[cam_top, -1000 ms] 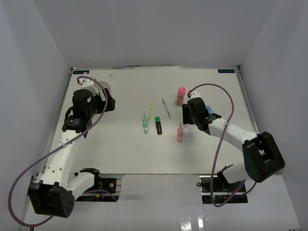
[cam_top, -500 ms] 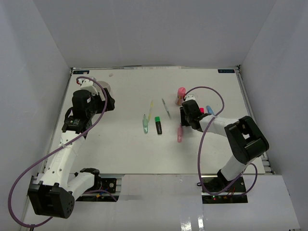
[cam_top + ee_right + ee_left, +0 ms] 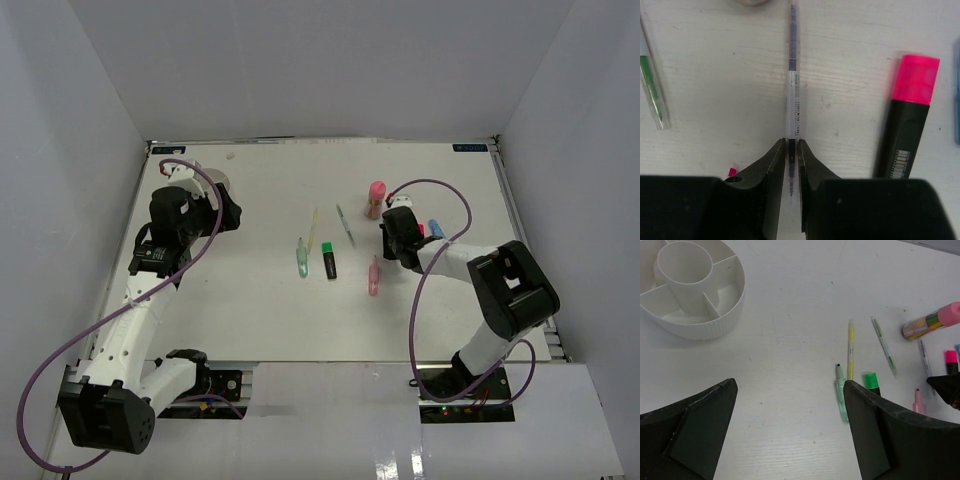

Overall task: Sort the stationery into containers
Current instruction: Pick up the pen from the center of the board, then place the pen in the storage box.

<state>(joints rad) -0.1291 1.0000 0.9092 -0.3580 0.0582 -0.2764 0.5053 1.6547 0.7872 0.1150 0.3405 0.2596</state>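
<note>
Since a second ago the right gripper (image 3: 792, 152) has swung in and closed: its jaws pinch the near end of the thin pen (image 3: 793, 90), probably still flat on the table (image 3: 715, 75). The pen points straight ahead from the jaws. The organiser cup (image 3: 695, 326) is well apart, near the open left gripper (image 3: 790, 415).

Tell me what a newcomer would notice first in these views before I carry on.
The right gripper stands out first: its jaws are pinched on a thin clear pen lying on the table, right beside a pink-capped highlighter. Next comes the white organiser at the far left, its visible compartments holding nothing, with the left gripper wide open near it. The rest, such as a green-capped marker, lies scattered mid-table.
</note>
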